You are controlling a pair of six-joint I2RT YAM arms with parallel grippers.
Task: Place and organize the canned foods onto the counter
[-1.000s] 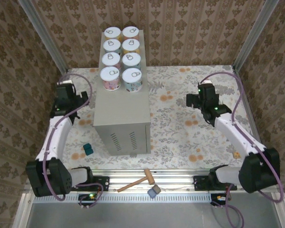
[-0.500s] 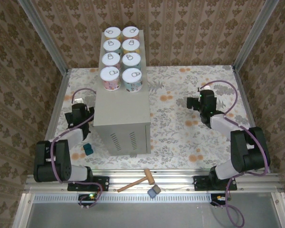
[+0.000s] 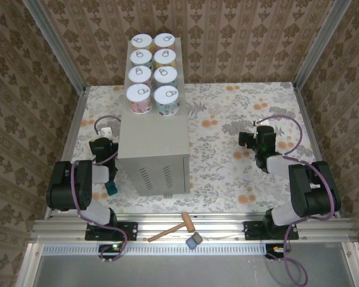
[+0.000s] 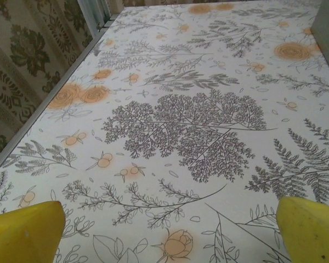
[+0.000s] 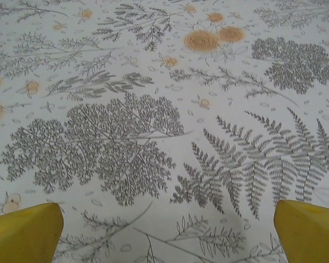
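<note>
Canned foods [image 3: 153, 73] line the counter [image 3: 153, 134] — bump it with your left gripper [image 4: 170, 230] or right gripper [image 5: 167, 230], both open and empty, and they could topple.

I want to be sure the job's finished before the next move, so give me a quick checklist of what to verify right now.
1. Canned foods all on the counter: ok, eight there.
2. Cans arranged neatly: ok, two columns of four, lids up.
3. Left tool open, holding nothing: ok.
4. Right tool open, holding nothing: ok.
5. Floor beside the left arm free: not ok, a teal block lies close to it.
</note>
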